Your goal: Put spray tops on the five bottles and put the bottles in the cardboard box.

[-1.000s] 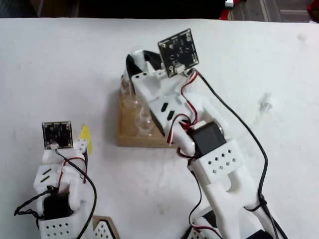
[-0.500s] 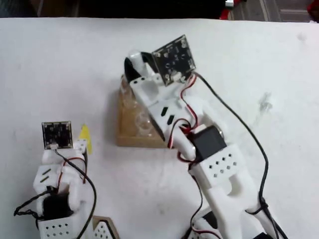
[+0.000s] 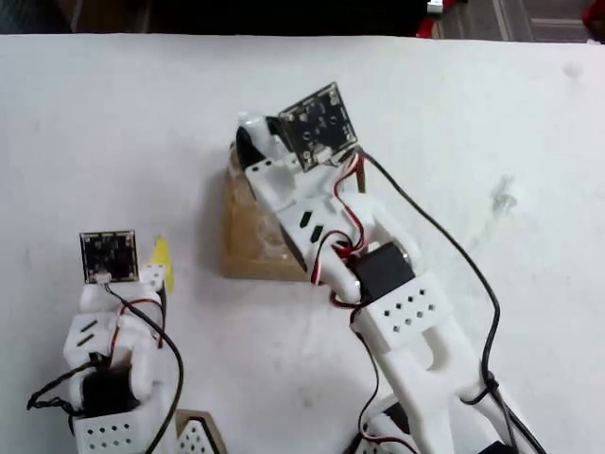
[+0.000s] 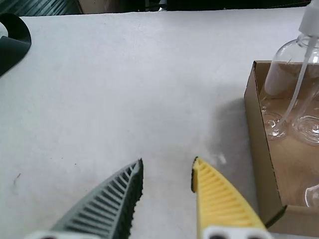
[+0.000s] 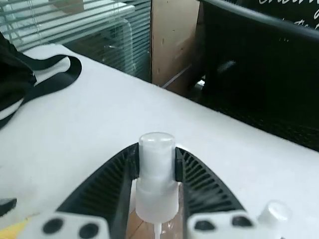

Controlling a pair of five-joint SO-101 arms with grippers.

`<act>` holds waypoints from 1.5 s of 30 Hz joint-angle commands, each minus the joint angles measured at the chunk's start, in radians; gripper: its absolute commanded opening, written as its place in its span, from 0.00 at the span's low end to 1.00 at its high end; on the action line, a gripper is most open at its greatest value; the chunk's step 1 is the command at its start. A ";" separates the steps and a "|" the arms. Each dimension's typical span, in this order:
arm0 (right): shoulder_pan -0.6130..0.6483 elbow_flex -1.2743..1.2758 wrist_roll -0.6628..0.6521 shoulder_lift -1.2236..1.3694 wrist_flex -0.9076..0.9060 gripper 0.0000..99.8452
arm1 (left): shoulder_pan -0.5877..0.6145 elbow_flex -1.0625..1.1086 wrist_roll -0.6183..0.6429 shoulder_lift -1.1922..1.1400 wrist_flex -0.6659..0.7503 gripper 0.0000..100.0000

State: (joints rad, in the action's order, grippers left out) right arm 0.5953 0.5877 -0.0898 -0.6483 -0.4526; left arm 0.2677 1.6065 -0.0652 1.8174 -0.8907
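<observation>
Spray top (image 5: 157,172) was pinched upright in the right gripper (image 5: 157,155), tube (image 4: 298,84) pointing down toward a bottle (image 4: 283,67) inside the cardboard box (image 3: 233,257). Left gripper (image 4: 167,180) hung with fingers apart just beside the box.

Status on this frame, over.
Right gripper shut on spray top, above cardboard box. Left gripper open, over table beside box. Bottles in box. No obstruction seen.

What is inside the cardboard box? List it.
Clear bottles stand in the cardboard box; the tube of a spray top dips among them. The right arm covers the rest, so their number is unclear.
</observation>
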 commanded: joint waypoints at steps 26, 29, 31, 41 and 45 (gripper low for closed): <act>0.010 0.485 -0.002 -0.259 0.320 0.02 | -0.013 -0.012 -0.009 0.007 0.026 0.15; 0.010 0.522 -0.002 -0.259 0.341 0.02 | -0.013 -0.012 -0.009 0.007 0.026 0.15; 0.005 0.559 0.000 -0.262 0.400 0.02 | -0.013 -0.012 -0.009 0.007 0.026 0.15; 0.004 0.721 0.000 -0.262 0.662 0.02 | -0.013 -0.012 -0.009 0.007 0.026 0.15; 0.004 0.736 0.000 -0.260 0.665 0.02 | -0.013 -0.012 -0.009 0.007 0.026 0.15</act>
State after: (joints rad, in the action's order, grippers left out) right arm 0.5953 1.3226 -0.0898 -0.8861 0.1795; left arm 0.2677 1.6065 -0.0652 1.8174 -0.8907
